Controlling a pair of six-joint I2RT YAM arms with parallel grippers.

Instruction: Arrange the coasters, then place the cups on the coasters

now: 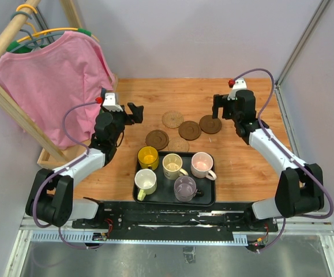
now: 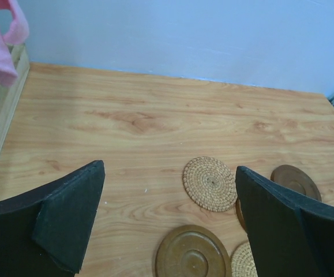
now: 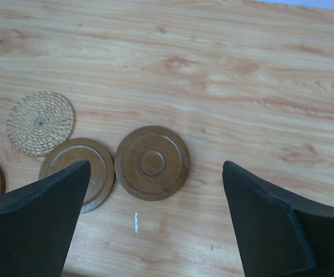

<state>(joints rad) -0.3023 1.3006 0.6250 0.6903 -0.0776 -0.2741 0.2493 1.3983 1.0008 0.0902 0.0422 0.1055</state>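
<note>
Several coasters lie in a loose cluster at mid-table: a tan woven coaster (image 1: 172, 119), three dark brown coasters (image 1: 189, 130) (image 1: 210, 123) (image 1: 157, 139), and a second woven coaster (image 1: 178, 145) against the tray's far edge. The cups stand in the black tray (image 1: 165, 195): yellow (image 1: 148, 157), cream (image 1: 172, 166), pink (image 1: 202, 165), white (image 1: 145, 182) and grey-purple (image 1: 184, 188). My left gripper (image 1: 135, 113) (image 2: 169, 170) hangs open and empty, left of the cluster. My right gripper (image 1: 217, 107) (image 3: 156, 167) is open and empty above the rightmost brown coaster (image 3: 152, 163).
A pink shirt (image 1: 57, 81) hangs on a wooden rack (image 1: 5, 40) at the far left, close behind my left arm. Grey walls bound the back and right, with a metal post (image 1: 305, 43) at the right corner.
</note>
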